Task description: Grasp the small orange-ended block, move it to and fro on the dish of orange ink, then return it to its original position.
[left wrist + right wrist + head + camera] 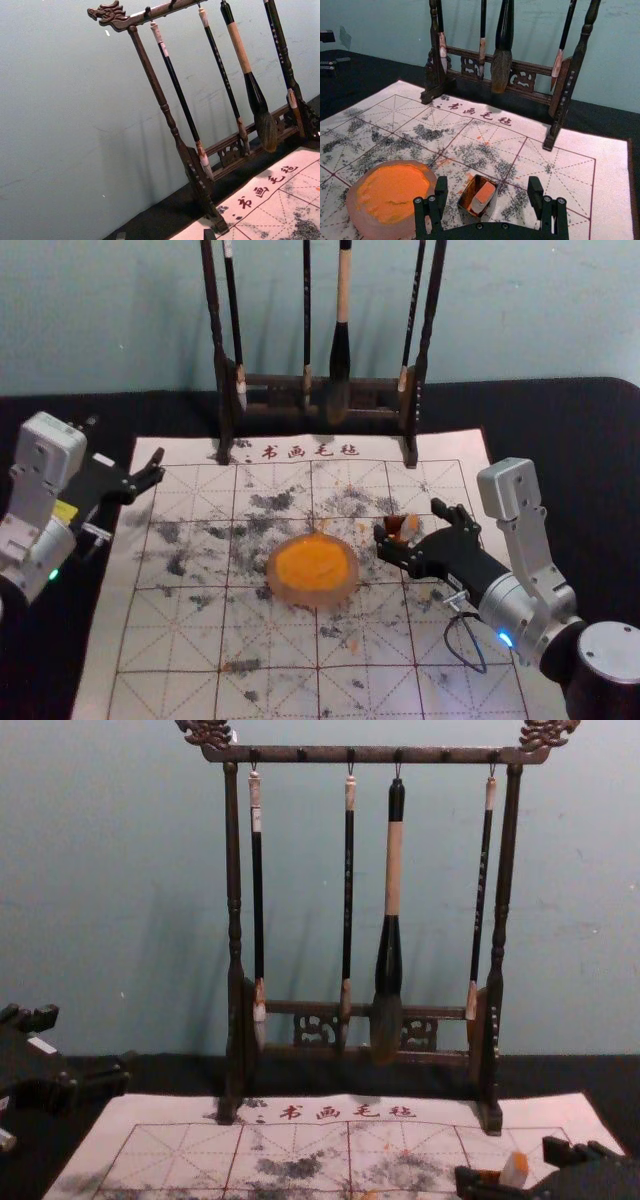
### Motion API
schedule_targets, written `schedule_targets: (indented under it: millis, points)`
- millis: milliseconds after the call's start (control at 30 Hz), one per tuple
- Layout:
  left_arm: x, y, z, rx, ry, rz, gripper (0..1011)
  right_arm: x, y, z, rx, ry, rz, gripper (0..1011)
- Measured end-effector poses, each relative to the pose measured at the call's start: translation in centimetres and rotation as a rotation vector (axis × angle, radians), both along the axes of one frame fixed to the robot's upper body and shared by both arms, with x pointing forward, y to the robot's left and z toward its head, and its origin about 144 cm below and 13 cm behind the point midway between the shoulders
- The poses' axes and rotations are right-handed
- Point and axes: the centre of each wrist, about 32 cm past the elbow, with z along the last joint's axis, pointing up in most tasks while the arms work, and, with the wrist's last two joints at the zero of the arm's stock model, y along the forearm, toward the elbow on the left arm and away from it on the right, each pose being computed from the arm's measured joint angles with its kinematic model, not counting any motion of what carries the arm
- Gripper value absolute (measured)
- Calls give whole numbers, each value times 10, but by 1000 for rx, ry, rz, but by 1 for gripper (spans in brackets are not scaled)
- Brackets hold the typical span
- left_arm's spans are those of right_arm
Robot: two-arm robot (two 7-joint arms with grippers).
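Block (484, 194): leans in box (468, 217), orange end up
Right pincer (409, 521): spread open around box
Left pincer (125, 439): open, at mat's (165, 650) left edge
Dish (350, 588): sits on mat, holds orange ink (312, 562)

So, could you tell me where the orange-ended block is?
In the head view, the block leans in a small box, framed by the open right claw, beside the ink dish.

"What stands at the far side?"

"A pale blue-green wall (100, 320), faintly scuffed, with soft shadows (185, 950) towards the left."

"And nearer?"

"A black-topped table (585, 435), its far right corner rounded."
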Motion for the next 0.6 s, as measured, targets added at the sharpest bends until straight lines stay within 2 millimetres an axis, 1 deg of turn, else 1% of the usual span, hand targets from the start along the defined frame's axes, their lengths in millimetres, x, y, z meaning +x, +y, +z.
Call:
schedule_targets:
  millis: [400,467,567,600]
  points:
    - [0,0,0,0,0,0,1001,0,-1,0,-2,-4,0,1000]
    - [0,0,0,0,0,0,1001,0,-1,0,-2,-4,1,980]
    - [0,0,0,0,0,0,1001,-1,-1,-1,-2,-5,1,890]
    - [0,0,0,0,0,0,1001,-1,-1,-1,-2,-5,1,874]
